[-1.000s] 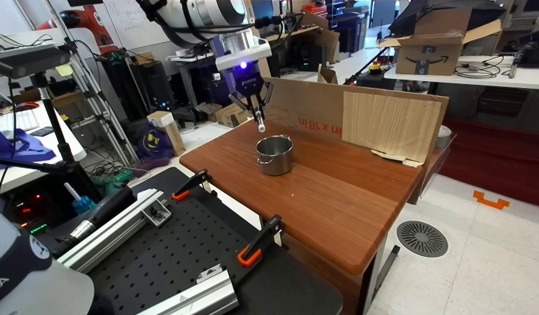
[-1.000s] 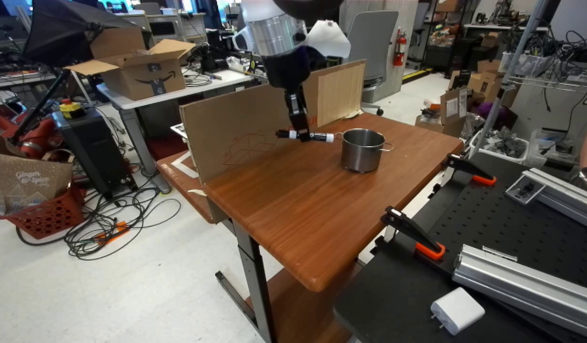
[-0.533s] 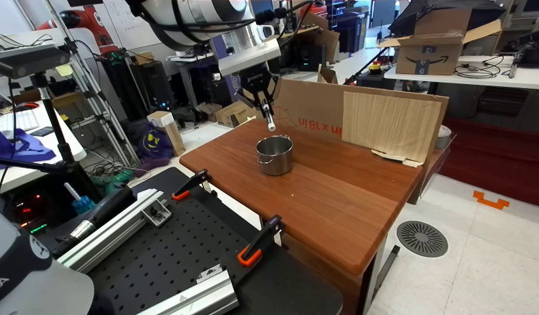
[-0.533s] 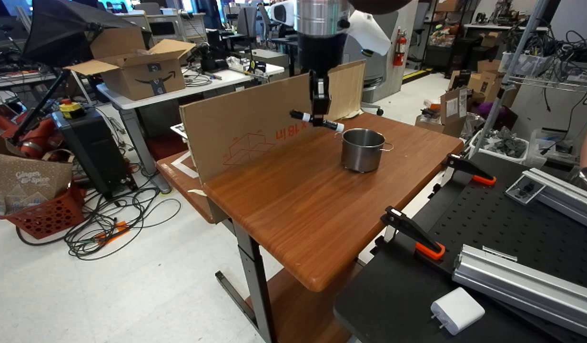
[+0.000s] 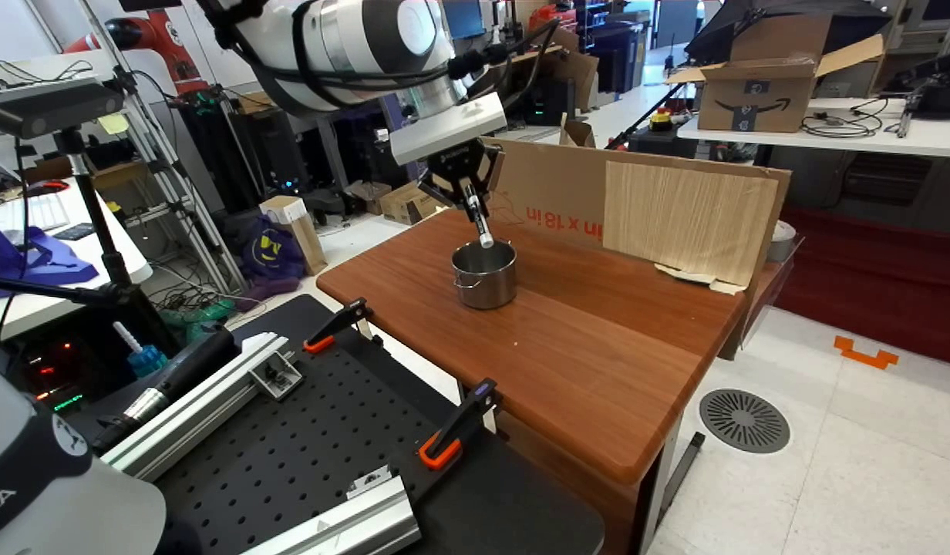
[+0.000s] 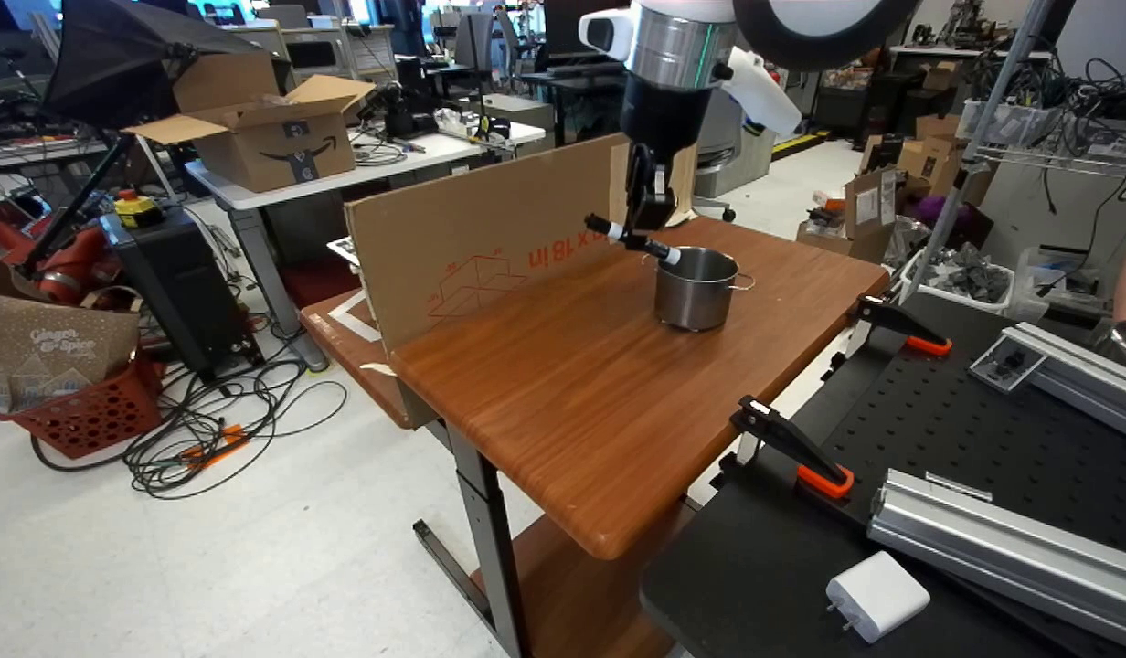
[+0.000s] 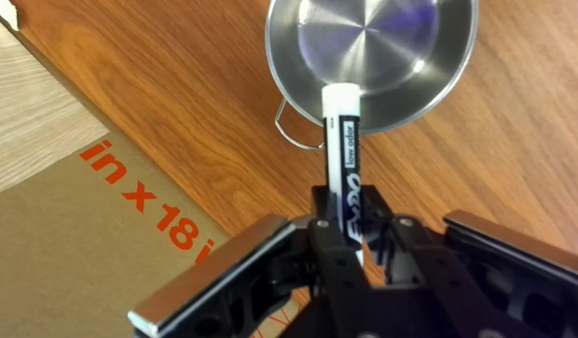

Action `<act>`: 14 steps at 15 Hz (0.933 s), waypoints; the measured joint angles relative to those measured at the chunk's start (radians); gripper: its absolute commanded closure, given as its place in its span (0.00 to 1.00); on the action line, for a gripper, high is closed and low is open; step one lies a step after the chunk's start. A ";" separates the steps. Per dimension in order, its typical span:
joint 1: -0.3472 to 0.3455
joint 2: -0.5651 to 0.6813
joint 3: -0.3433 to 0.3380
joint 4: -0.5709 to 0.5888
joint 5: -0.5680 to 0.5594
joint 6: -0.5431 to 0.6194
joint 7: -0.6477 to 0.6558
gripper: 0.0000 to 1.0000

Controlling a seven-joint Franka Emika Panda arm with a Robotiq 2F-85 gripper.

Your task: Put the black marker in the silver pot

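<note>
Compared with half a second ago, the black marker (image 7: 343,150) is tilting more steeply, and its white end (image 6: 672,256) is lying over the mouth of the silver pot (image 6: 692,303), no longer stopping just short of the rim (image 6: 700,280) in an exterior view; the pot is staying put on the brown table (image 5: 591,347). From where I'm standing, the grasping and carrying are looking finished, and the placing is, I judge, only just beginning. The gripper (image 7: 346,206) is clamping on the marker's body, the jaws pressing from nine and three o'clock in the wrist view, while the white end is pointing to twelve and showing against the opening's near side, between six and seven o'clock. In an exterior view, the dark cap (image 6: 601,224) is sticking out toward ten o'clock from the pot, well outside the rim, so most of the marker is hanging beyond it. Whether the white end is dipping below the rim or hovering above it, I'm not managing to tell. Still waiting: bringing the rest across, lowering it, letting go, and drawing the arm (image 5: 355,38) clear. Dropping it at this slant is risking a catch on the rim, I'm guessing, so more travel toward twelve o'clock in the wrist view is looking wise first.
</note>
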 measured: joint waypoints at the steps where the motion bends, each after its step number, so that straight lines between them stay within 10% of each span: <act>1: -0.005 -0.002 -0.001 -0.017 0.000 0.025 -0.006 0.95; 10: -0.054 -0.004 -0.004 -0.087 0.002 0.120 -0.040 0.95; 11: -0.058 -0.004 -0.004 -0.089 0.002 0.120 -0.042 0.55; 14: -0.065 -0.004 -0.004 -0.091 0.002 0.120 -0.047 0.41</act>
